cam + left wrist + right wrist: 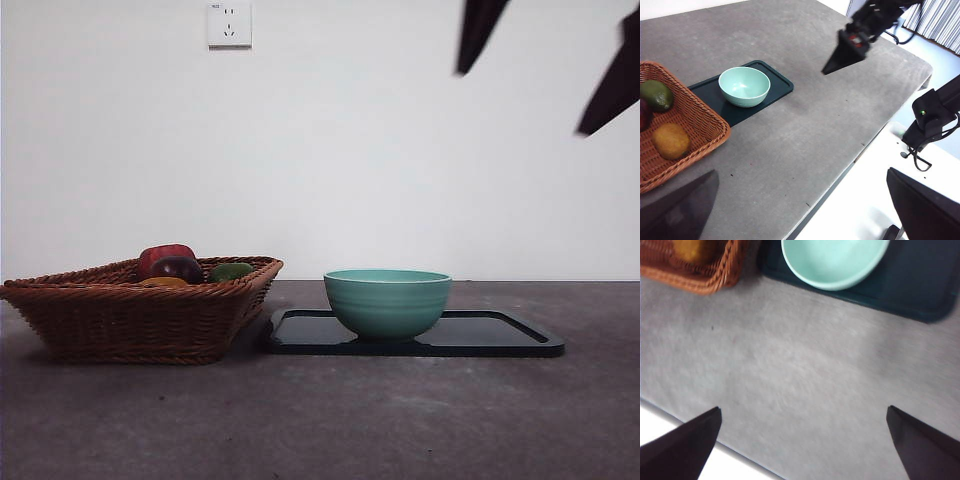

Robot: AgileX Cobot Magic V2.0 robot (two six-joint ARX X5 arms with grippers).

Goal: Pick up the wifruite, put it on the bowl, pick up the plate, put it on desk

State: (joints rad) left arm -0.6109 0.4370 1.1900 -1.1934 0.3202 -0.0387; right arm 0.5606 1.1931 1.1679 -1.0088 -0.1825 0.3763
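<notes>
Both my claws hang spread open above the desk (805,135), holding nothing.

The wifruite (671,141) lies in the wicker basket (120,320) by what looks like a green fruit (656,95); the bowl (387,301) stands empty on the dark plate (500,338) just beside.

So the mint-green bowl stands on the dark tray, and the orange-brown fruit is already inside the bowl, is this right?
Not quite. The mint-green bowl does stand on the dark tray, but it holds nothing. The left wrist view shows the orange-brown fruit lying in the wicker basket, beside the green fruit.
</notes>
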